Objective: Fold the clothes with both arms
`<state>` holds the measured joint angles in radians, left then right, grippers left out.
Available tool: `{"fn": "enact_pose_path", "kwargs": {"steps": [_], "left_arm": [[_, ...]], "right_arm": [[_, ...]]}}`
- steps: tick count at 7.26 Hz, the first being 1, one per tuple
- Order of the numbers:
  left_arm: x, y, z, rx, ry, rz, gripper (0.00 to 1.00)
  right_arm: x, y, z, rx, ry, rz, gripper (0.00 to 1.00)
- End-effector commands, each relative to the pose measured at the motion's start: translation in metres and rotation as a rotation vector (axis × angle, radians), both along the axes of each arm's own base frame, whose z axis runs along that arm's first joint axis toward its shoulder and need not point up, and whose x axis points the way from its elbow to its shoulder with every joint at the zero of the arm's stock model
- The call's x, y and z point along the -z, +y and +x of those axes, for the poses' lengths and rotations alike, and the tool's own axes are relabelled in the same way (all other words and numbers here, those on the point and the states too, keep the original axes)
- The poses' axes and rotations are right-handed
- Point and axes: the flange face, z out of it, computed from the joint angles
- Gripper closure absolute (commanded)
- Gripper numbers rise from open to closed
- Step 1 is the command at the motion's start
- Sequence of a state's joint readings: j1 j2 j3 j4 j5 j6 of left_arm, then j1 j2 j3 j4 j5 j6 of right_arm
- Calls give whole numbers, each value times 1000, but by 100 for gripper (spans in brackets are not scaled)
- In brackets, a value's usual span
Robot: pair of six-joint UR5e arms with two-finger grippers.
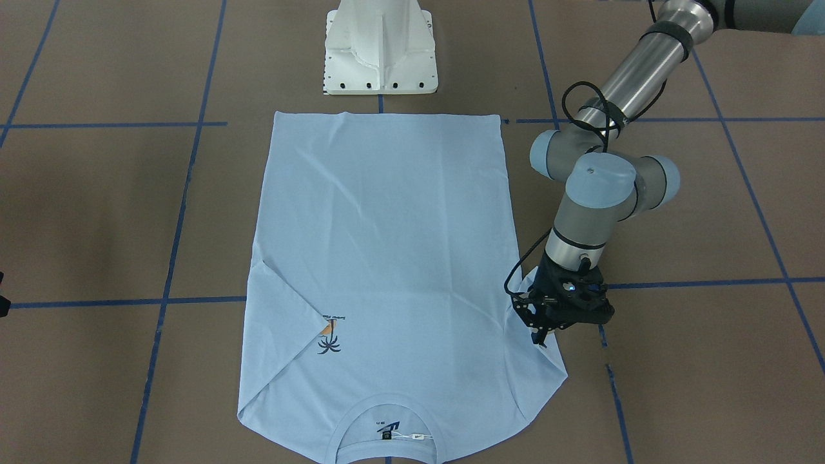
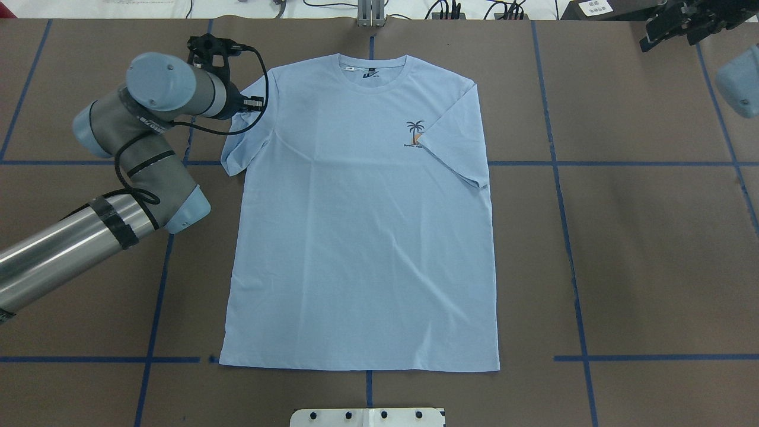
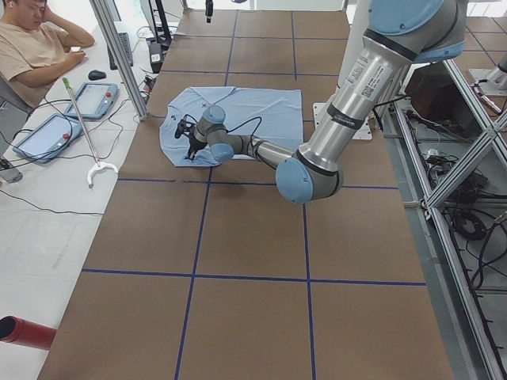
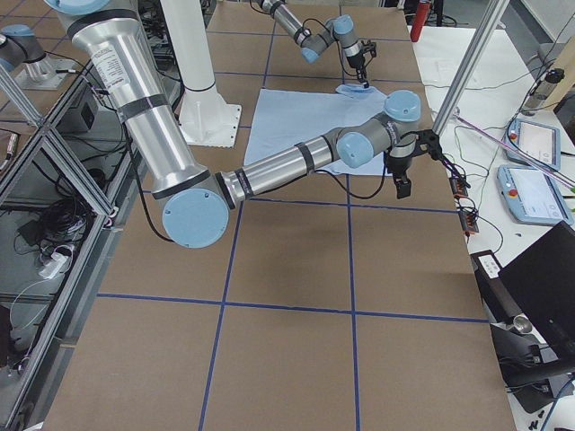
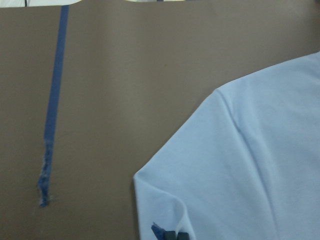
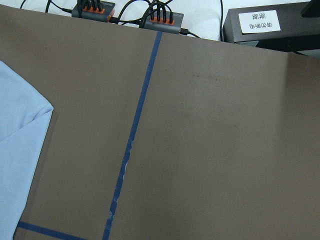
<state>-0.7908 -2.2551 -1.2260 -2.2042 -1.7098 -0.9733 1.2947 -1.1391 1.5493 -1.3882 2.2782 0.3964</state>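
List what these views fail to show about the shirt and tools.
Left tool: front-facing view, its own body hides the fingertips; wrist view's bottom edge crops them, so grip on the T-shirt is unclear.
Right tool: overhead view, dark against clutter.
Collar tag: print too small.

Light blue short-sleeved T-shirt lies flat, front up, on the brown worktop, hem towards the robot's base, round ribbed collar at the far end with a tag inside; the sleeve on the robot's right is folded inwards, its edge touching the small palm-and-sun print; the opposite sleeve is partly folded inwards. Left arm, grey with light blue caps, reaches to that sleeve; left fingers sit close together at its edge, a ridge of cloth rising to them. Right arm stretches out beyond the shirt; right fingers hang above bare worktop.
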Motion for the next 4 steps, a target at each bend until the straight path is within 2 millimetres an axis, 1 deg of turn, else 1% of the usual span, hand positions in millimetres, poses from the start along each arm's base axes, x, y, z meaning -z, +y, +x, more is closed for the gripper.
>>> {"fn": "enact_pose_path", "kwargs": {"steps": [1,2,3,4], "left_arm": [[64,11,47,28,-17,-69,100],[73,17,59,28,-9,-69,100],[80,14,73,22,-16,-73,100],[79,15,78,17,-17,-72,100]], "right_arm": [[0,0,0,-1,0,-1,0],[-1,0,0,-1,1,-3,0],[-1,0,0,-1,1,-3,0],[-2,0,0,-2,1,-5,0]]}}
